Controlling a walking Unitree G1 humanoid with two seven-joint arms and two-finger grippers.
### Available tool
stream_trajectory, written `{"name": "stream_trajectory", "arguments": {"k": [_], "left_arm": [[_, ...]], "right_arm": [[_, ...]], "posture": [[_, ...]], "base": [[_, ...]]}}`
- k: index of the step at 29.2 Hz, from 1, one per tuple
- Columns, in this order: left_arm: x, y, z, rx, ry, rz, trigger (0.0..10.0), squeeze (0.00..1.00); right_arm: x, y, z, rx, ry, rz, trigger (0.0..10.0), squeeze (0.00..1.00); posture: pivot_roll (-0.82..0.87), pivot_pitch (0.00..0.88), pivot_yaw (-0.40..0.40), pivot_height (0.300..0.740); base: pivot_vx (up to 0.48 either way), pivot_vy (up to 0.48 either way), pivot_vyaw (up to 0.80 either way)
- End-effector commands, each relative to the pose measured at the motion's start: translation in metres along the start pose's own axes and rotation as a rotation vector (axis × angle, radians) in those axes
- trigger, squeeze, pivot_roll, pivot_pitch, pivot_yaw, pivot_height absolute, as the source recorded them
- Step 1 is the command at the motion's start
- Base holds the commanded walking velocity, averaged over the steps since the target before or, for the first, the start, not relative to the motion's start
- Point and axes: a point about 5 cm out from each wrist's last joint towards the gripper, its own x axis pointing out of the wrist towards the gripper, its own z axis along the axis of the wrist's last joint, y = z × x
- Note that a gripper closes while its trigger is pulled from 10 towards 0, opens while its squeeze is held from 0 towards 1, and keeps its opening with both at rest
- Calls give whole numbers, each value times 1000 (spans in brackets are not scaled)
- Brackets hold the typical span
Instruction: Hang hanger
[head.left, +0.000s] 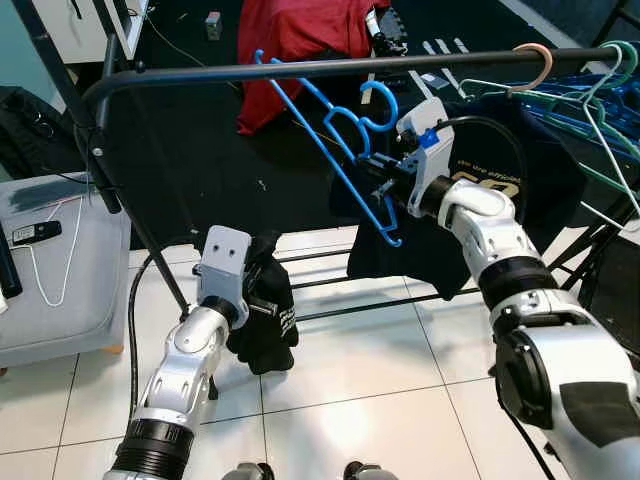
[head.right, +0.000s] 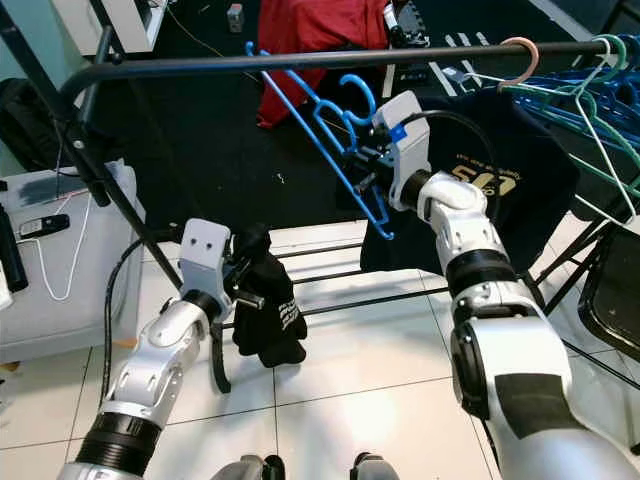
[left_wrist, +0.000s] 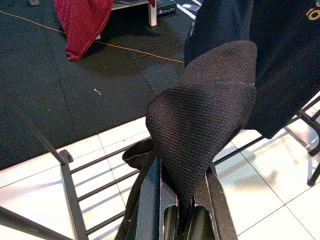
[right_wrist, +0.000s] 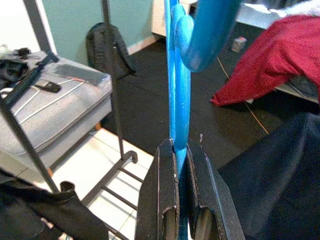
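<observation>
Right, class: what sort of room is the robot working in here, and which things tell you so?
Probably a bedroom or laundry corner of a home: a black clothes rail carrying hangers, a dark T-shirt hanging from it, and red cloth draped behind.

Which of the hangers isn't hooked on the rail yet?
The bright blue hanger clamped in the right gripper; its hook sits just below the rail. The pink-hooked hanger and teal hangers already hang there.

Silver jointed arms, black elbow bands, white wrist housings, black cables.

black shirt's (head.left: 500, 190) gold print partly hidden, arm in front
</observation>
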Motion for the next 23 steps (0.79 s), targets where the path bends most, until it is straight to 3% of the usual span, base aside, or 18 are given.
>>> {"name": "stream_trajectory", "arguments": {"k": [1, 7, 12, 23], "left_arm": [[0, -4, -1, -2, -6, -17, 10000, 0], [0, -5, -1, -2, -4, -24, 10000, 0], [-2, -3, -2, -2, -1, -25, 10000, 0], [-13, 0, -5, -4, 11, -8, 10000, 0]], "right_arm": [[-2, -5, 2, 18, 7, -27, 0, 0], [-3, -15, 6, 66, 32, -79, 0, 0], [-5, -31, 23, 120, 41, -171, 0, 0], [-2, -36, 40, 99, 59, -201, 0, 0]], "posture": [[-57, 171, 6, 740], [-54, 181, 1, 740], [-45, 207, -11, 740], [-36, 251, -41, 740]], "base": [[0, 0, 0], [0, 0, 0], [0, 0, 0], [0, 0, 0]]}}
